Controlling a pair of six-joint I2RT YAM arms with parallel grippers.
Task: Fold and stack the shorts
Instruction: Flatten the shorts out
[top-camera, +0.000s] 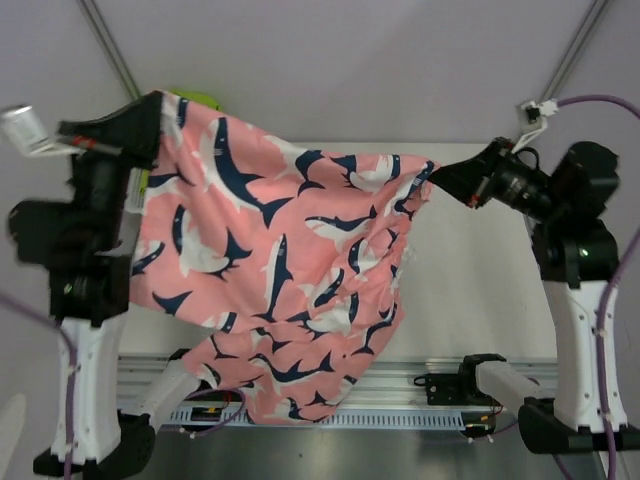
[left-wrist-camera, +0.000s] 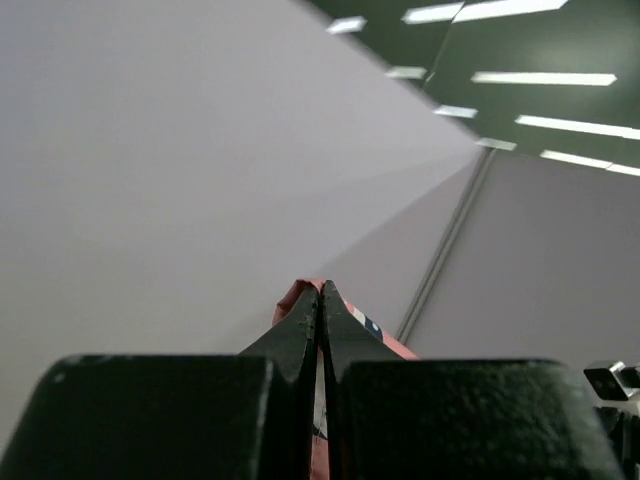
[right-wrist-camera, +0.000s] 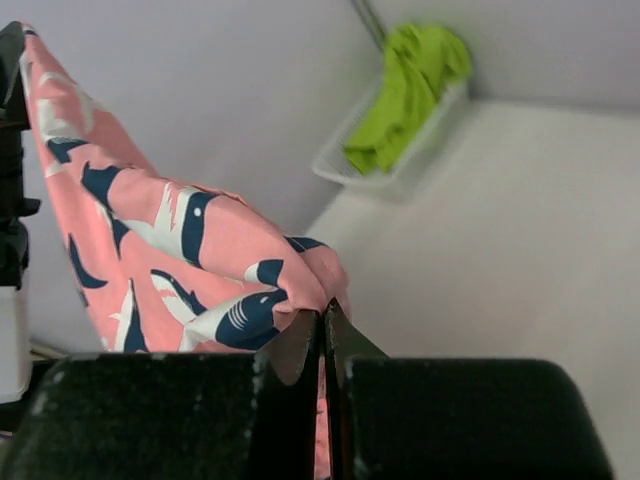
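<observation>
Two pairs of shorts are in view. The pink shorts (top-camera: 290, 260), printed all over with navy-and-white sharks, hang spread out in the air across the middle of the top view, above the worktop (top-camera: 470, 290). One waist corner is up in the upper left and the other is at centre right, while the legs droop towards the lower centre over the rail at the near edge. The left tool (top-camera: 150, 108) has its fingers pressed together on the upper-left corner; in the left wrist view the jaws meet with only a sliver of pink cloth showing between and past the tips. The right tool (top-camera: 432, 172) is likewise clamped tight on the opposite corner, and the right wrist view shows the fabric bunched just above its closed tips. The lime green shorts (right-wrist-camera: 410, 90) lie crumpled in one white mesh basket (right-wrist-camera: 400, 180) at the far edge of the worktop, in the upper right of the right wrist view; in the top view only a green scrap peeks out above the pink cloth at upper left. The print carries no readable lettering, and the markings on the arms are too small to read.
</observation>
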